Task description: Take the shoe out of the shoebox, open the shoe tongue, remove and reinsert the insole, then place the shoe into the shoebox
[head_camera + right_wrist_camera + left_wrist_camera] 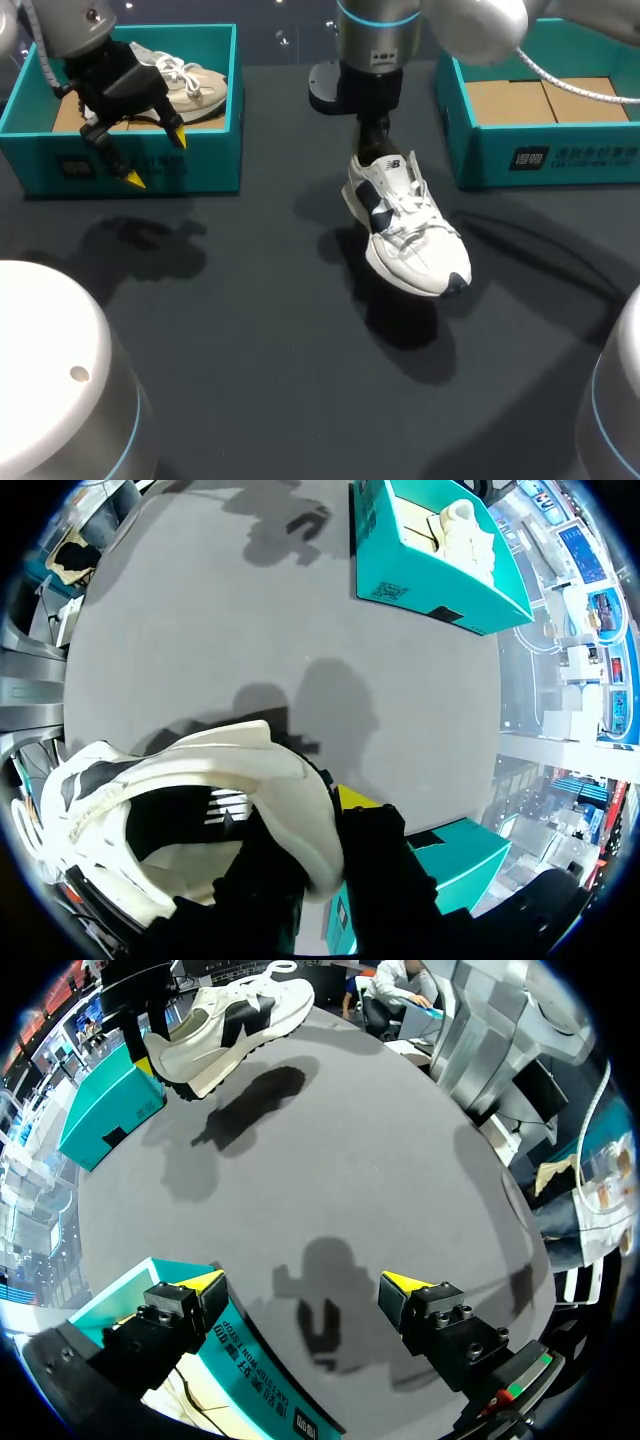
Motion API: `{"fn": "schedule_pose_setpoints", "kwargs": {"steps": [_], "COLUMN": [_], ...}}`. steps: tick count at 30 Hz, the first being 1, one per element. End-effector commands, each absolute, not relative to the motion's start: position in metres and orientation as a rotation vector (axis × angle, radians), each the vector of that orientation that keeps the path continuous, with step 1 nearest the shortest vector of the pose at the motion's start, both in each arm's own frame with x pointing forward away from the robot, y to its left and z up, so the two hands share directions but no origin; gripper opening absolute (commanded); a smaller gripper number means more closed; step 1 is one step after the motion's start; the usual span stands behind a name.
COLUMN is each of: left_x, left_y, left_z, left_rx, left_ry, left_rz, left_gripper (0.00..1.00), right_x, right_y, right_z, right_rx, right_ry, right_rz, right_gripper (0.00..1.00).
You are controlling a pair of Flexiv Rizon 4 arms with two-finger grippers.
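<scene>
A white shoe with navy panels (410, 230) hangs above the middle of the dark table, toe pointing toward the front. My right gripper (375, 140) is shut on its heel. In the right wrist view one finger is inside the shoe (220, 780) and the yellow-tipped one is outside, with the right gripper (312, 830) pinching the heel collar. The empty teal shoebox (560, 150) with a cardboard floor stands at the back right. My left gripper (155, 158) is open over the front wall of the other teal box. The left gripper (303, 1282) holds nothing, and the shoe (235, 1020) shows far ahead.
A second teal shoebox (215, 150) at the back left holds a beige shoe (185, 85). This box (420, 570) also appears in the right wrist view. The dark table (250, 330) stretches between and in front of the two boxes.
</scene>
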State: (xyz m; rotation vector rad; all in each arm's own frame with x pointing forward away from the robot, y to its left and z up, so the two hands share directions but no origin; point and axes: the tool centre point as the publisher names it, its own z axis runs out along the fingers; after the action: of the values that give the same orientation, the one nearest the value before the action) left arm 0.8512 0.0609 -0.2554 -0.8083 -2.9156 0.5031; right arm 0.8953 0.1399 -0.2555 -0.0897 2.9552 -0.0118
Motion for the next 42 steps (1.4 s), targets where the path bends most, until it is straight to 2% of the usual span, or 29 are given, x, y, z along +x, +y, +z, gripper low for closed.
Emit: {"fn": "schedule_pose_setpoints", "kwargs": {"steps": [1,12,18,22,39,42], "left_x": [0.851,0.851,0.851,0.851,0.851,0.851], "left_y": [0.061,0.061,0.061,0.061,0.061,0.061], "left_z": [-0.255,-0.255,-0.255,-0.255,-0.255,-0.255], "left_rx": [-0.809,-0.809,-0.809,-0.809,-0.809,-0.809], "left_ry": [-2.915,-2.915,-2.915,-2.915,-2.915,-2.915], "left_rz": [0.501,0.501,0.501,0.501,0.501,0.501], "left_gripper": [1.0,1.0,1.0,1.0,1.0,1.0], "right_x": [0.9,0.942,0.975,1.003,1.003,1.02], "right_y": [0.142,0.106,0.077,0.048,0.048,0.012], "right_z": [-0.244,-0.166,-0.141,-0.136,-0.136,-0.133], "right_rx": [-0.041,0.071,0.088,0.114,0.114,0.159], "right_ry": [2.969,2.901,2.864,2.859,2.859,2.855], "right_rz": [-0.07,-0.089,-0.113,-0.163,-0.163,-0.154], "right_gripper": [0.0,0.0,0.0,0.0,0.0,0.0]}}
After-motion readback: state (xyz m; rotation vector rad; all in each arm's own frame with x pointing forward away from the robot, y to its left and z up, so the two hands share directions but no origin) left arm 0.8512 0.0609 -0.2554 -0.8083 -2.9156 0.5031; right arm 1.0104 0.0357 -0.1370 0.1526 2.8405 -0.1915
